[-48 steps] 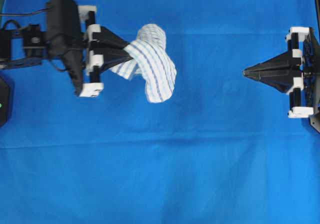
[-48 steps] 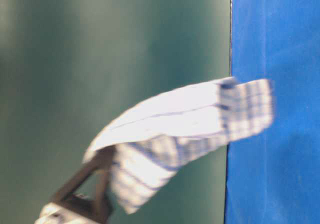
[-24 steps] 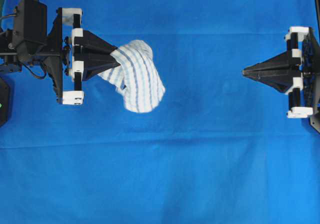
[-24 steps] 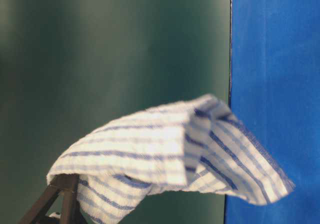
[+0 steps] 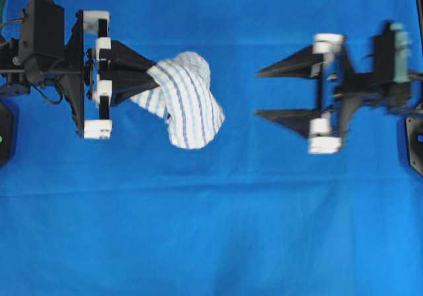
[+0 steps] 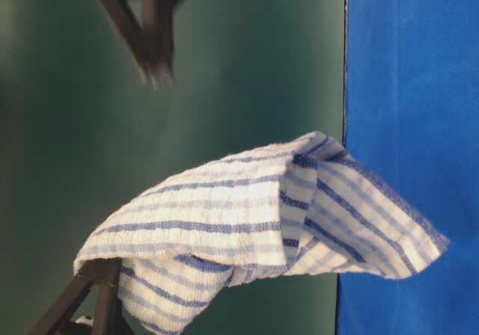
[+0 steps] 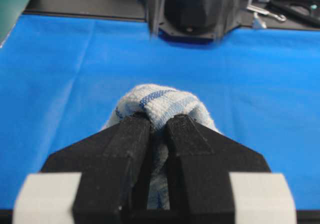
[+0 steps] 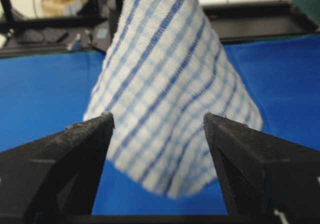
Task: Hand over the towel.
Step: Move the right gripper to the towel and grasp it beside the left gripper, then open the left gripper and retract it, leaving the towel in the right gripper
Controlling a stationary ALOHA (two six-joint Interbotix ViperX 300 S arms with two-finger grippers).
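Left gripper [image 5: 153,83], upper left of the overhead frame, is clamped on a bunched corner of the striped towel [image 5: 188,101]; the rest droops off its tips above the blue cloth [image 5: 211,230]. Right gripper [image 5: 259,92], right of centre, has its jaws wide apart, tips near the towel but not touching. It looks blurred, so its exact spot is uncertain. In the right wrist view the towel hangs centred between the open jaws. I'd drive straight in, bite the hanging fold deep, clear of the left tips, and only then let the left open.
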